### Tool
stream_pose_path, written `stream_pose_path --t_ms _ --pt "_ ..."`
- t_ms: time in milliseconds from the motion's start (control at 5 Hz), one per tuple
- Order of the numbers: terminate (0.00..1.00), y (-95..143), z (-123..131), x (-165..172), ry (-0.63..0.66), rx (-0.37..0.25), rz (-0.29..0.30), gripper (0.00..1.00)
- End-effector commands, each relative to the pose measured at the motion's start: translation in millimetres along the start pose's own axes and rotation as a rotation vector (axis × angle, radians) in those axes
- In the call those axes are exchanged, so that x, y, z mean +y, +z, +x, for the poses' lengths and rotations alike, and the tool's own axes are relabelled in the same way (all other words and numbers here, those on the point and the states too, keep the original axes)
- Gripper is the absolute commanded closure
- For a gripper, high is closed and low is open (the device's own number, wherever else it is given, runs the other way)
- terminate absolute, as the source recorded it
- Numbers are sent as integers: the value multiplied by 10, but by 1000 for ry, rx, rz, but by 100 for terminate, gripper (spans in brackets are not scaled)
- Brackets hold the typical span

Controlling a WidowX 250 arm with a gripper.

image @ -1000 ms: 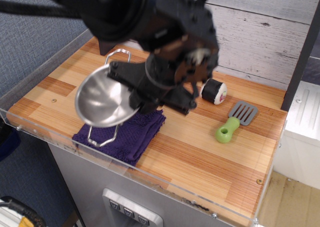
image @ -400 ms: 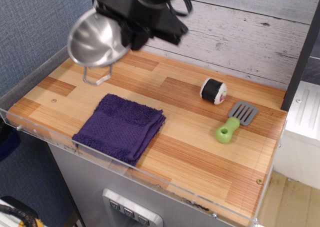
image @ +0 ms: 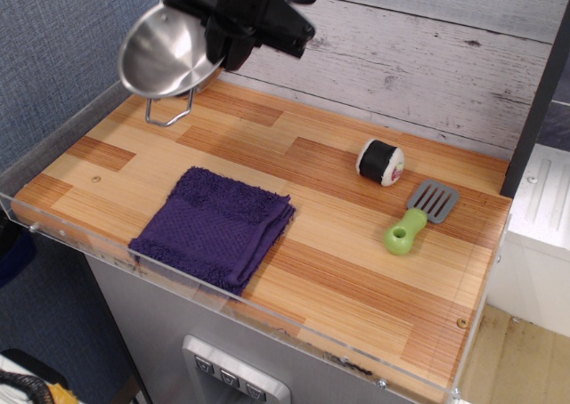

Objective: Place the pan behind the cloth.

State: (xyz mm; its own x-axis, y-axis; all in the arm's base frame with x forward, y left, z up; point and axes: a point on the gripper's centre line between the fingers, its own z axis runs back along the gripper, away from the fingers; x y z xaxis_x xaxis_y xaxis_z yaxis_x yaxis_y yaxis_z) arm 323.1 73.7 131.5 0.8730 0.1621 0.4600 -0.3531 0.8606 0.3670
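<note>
the pan (image: pixel 165 55) hangs tilted in the air above the back left corner of the desk (image: pixel 356 244), its bowl tipped toward the left and one wire handle dangling just over the wood. the gripper (image: pixel 216 39) pinches it at the right rim, though the fingertips themselves are hard to make out against the dark arm. the cloth (image: pixel 214 227) lies flat near the front left edge, well apart from the pan, with bare wood between them.

the pan looks to be already over the strip behind the cloth, so the step in hand seems to be the set-down. it would go best by levelling the bowl first, then lowering straight down until the base sits on the wood, staying shy of the back wall (image: pixel 445 57) and the clear side guard (image: pixel 62 128). letting go while it is tilted risks a rolling, clattering pan. the roll (image: pixel 381 162) and green spatula (image: pixel 419 215) sit far to the right, out of the way.
</note>
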Motion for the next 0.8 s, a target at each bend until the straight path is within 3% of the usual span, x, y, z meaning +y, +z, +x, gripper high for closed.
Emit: stream_pose_path --t_ms 0,600 --pt "0 -442 125 -23 -25 45 -12 100" --pt "0 -853 300 -109 -69 63 -15 100"
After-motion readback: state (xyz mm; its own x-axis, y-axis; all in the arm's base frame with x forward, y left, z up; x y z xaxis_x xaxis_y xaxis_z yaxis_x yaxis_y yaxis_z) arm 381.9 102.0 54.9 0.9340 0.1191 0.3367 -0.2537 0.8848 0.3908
